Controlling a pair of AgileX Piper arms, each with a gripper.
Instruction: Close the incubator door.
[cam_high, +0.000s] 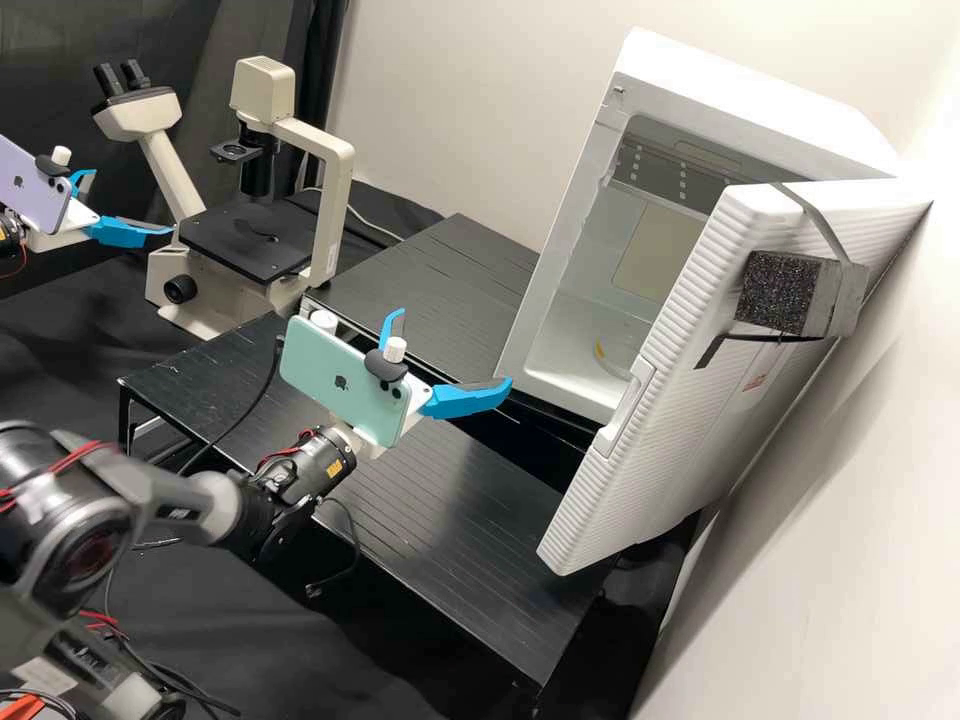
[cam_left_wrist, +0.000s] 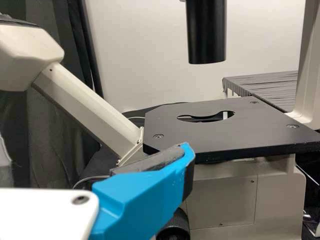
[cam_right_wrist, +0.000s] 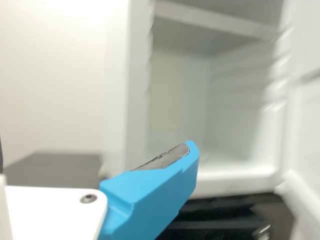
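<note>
Two spread fingers each, left gripper (cam_high: 133, 202), right gripper (cam_high: 453, 347); high view: foam block (cam_high: 775, 292) on open door (cam_high: 650, 480).

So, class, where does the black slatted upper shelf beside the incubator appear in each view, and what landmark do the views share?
High view: the slatted shelf lies between the microscope and the open incubator.
Left wrist view: the slatted shelf lies beyond the black stage.
Right wrist view: the slatted shelf is the grey surface beside the incubator.
Shared landmark: the pale wall.
</note>
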